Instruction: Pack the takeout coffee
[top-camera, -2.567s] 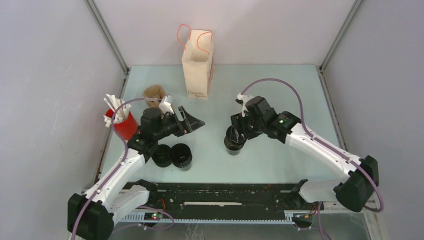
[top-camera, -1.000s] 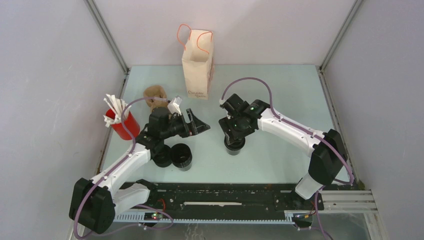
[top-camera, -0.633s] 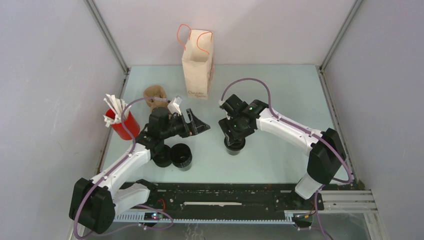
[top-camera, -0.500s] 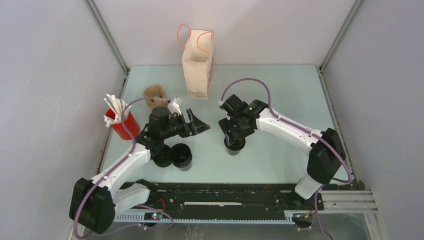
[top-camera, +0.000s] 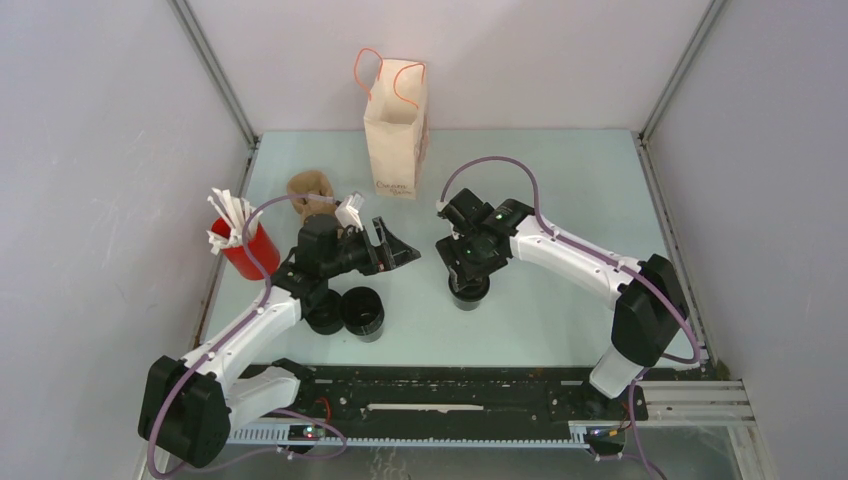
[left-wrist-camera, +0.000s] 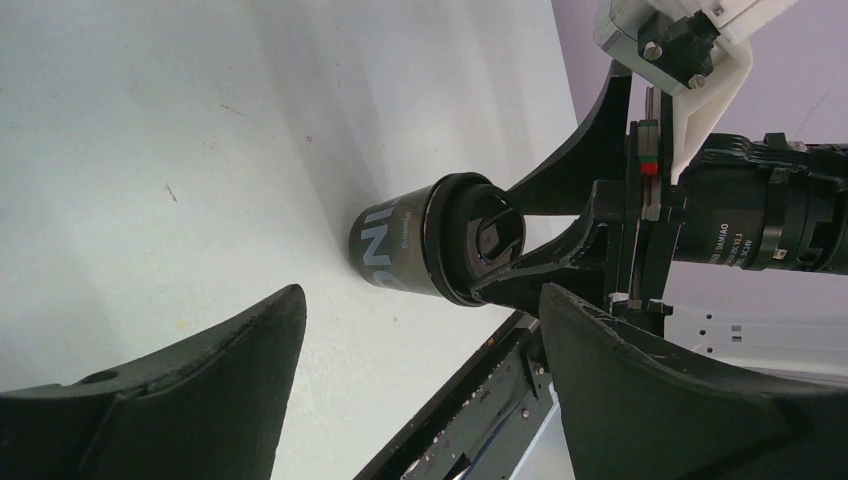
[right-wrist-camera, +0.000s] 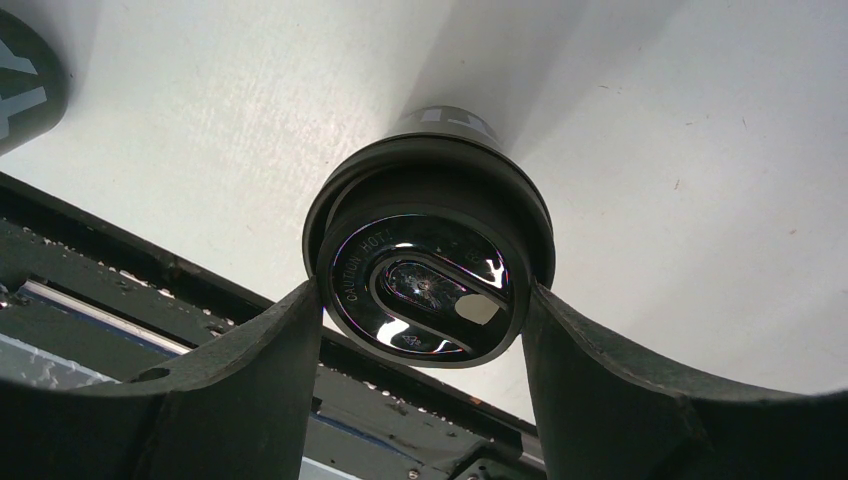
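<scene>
Fingers (right-wrist-camera: 250, 390) of the right gripper (right-wrist-camera: 425, 300) are pressed against both sides of the takeout coffee (right-wrist-camera: 430, 270) at its rim. The cup is stood upright on the table (top-camera: 560, 180). The left gripper (top-camera: 395, 243) is spread wide, nothing held, to its left.

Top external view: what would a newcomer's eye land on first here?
The right gripper clamped on the lid of a black cup at mid-table draws the eye first. Next, the tall paper bag standing toward the far edge, and the red cup holding white sticks on the left.
</scene>
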